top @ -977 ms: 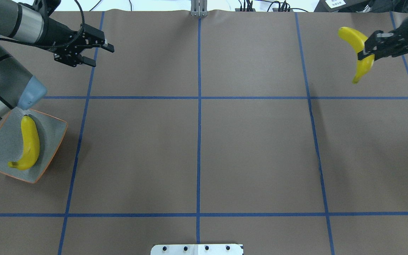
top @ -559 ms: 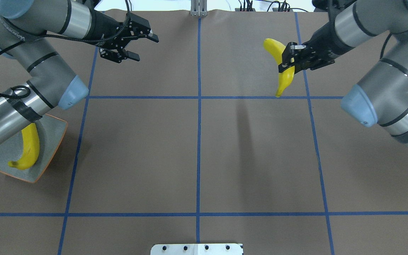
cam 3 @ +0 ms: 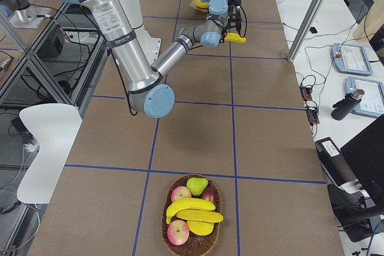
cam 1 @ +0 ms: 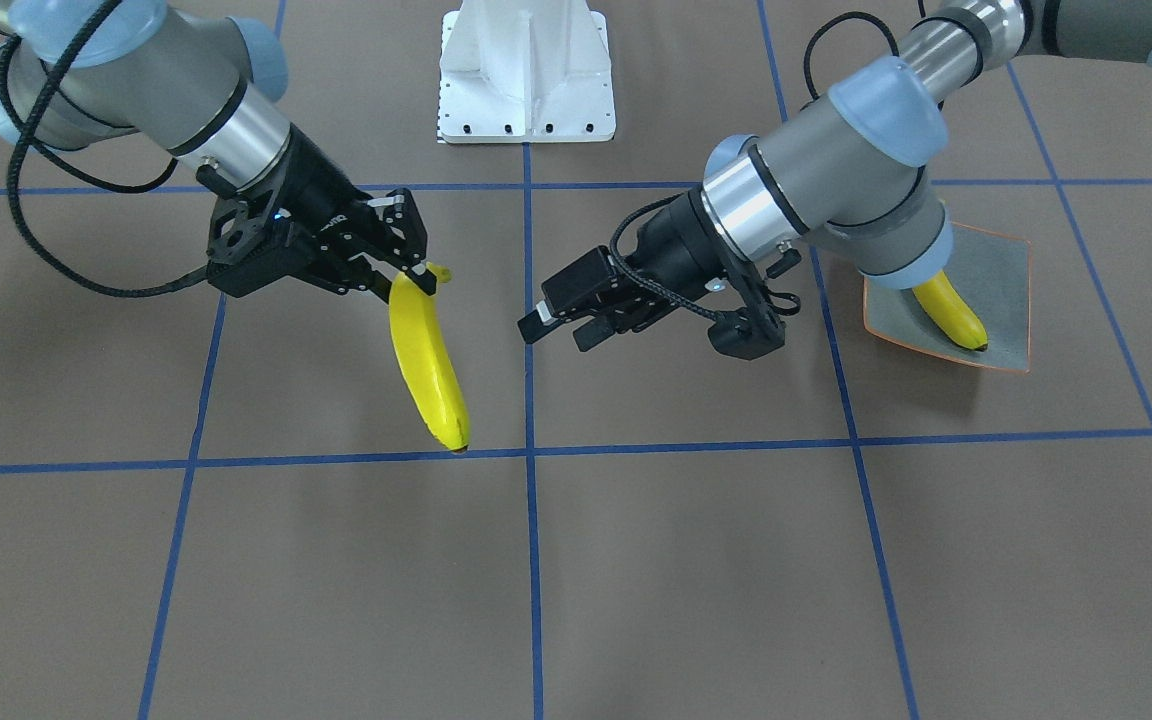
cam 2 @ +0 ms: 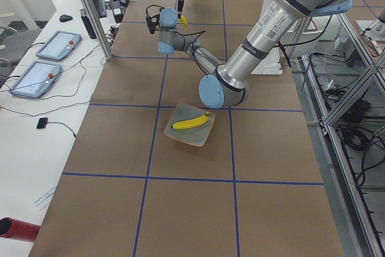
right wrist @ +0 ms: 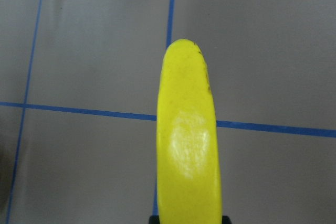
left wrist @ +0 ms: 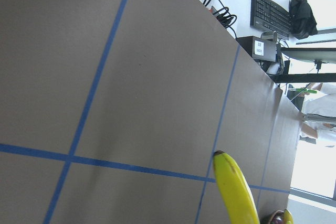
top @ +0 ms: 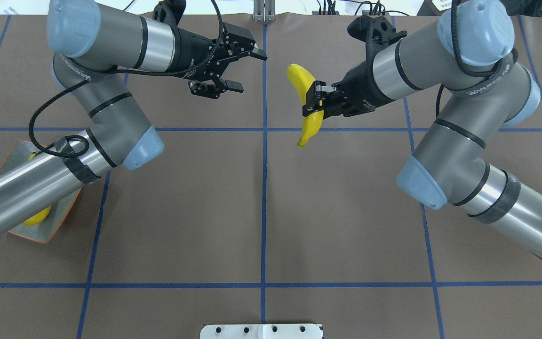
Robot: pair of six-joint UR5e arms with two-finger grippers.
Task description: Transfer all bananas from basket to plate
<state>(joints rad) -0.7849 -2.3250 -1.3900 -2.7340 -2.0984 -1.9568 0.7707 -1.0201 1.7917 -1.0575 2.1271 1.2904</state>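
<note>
Overhead exterior: right gripper (top: 312,101) pinches the held banana (top: 301,82), which hangs above the table (top: 346,212) just right of the centre line. The left gripper (top: 251,71) faces it across the line, fingers spread and empty. A second banana (cam 1: 951,312) lies on the plate (cam 1: 1006,270), partly under the left arm. The basket bananas (cam 3: 193,209) sit in the basket (cam 3: 198,247), well apart at the robot's right end.

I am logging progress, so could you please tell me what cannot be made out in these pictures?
Overhead view: the left arm covers most of the plate and the plated banana; only the two yellow ends show.
Exterior right view: the basket touches the bottom edge, and its piled fruit overlaps, so the banana count there is unsure.
Right wrist view: the held banana runs off the bottom edge, hiding the grasp.
</note>
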